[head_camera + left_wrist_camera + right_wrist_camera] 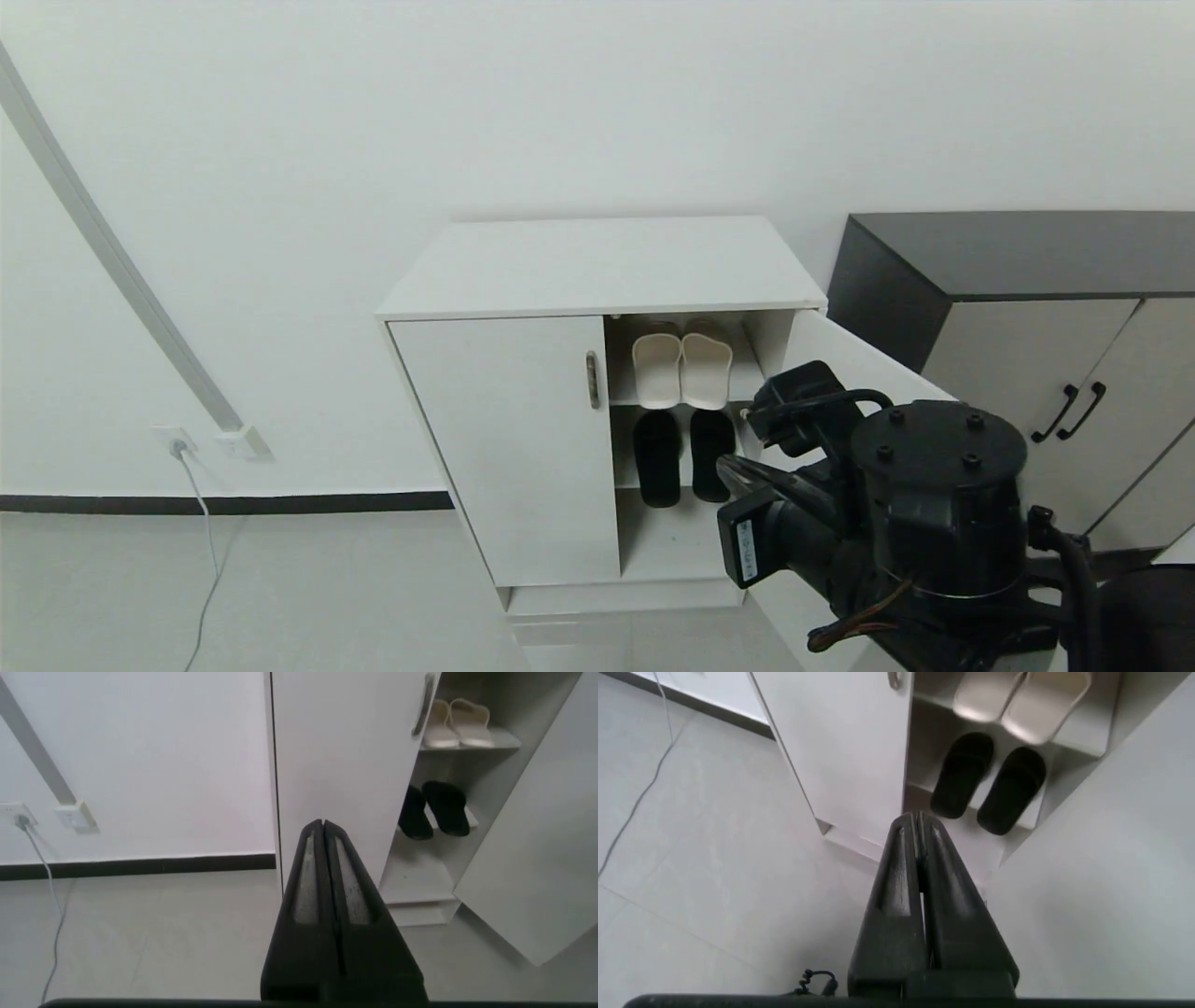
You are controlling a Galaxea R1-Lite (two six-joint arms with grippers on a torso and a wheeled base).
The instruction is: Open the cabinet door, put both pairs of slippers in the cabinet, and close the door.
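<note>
1. The pair of cream foam slippers (681,371) lies side by side on the top shelf of the low white wooden cabinet (597,266), its near ends poking out over the shelf edge.
2. The pair of black slippers (684,455) lies on the shelf just below, also side by side, with a small gap between the two shoes.
3. Both pairs sit in the cabinet's right half, behind the white right-hand cabinet door (864,364), which stands swung wide open towards me.
4. The white left-hand door (504,448) is shut, with its slim upright metal handle (592,380) at its inner edge, just beside the cream pair.
5. My right claw (921,821) is closed and holds nothing. It is in front of the open compartment, pointing at the black pair but well apart from it.
6. My right arm (934,504) is low in front of the open door.
7. My left claw (322,826) is also closed and grips nothing. It points at the shut left door from farther back.
8. A sideboard with a dark top (1027,252) and pale doors with black curved handles (1069,411) stands to the right of the cabinet.
9. To the left, a white cable hangs from a wall socket (175,443) down to the grey tiled floor (280,588).
</note>
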